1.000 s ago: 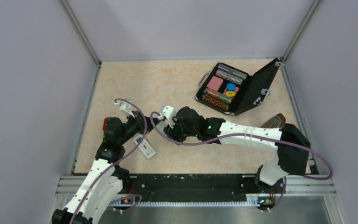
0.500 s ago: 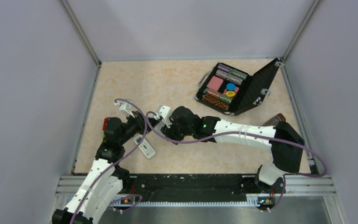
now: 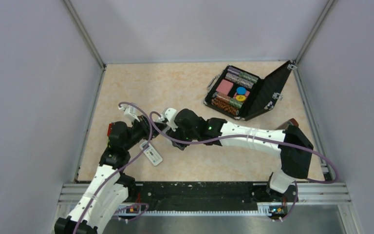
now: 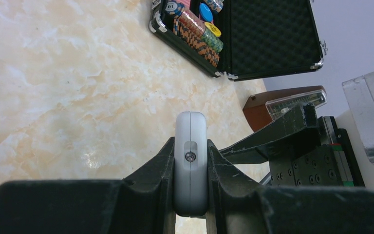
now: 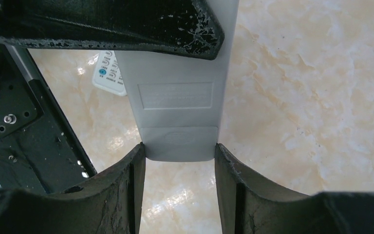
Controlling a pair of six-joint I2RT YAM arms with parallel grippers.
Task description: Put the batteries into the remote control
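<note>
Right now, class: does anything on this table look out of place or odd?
Nothing is spilled or broken. Oddly, no batteries show in any view, though the left gripper clamps the remote control, its battery cover in place. A second remote lies loose on the table, and an open poker chip case sits at the far right.

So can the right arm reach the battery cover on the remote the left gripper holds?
Likely yes: the left gripper clamps the remote control, its back facing the right gripper, whose fingers flank the battery cover end; nothing lies between.
</note>
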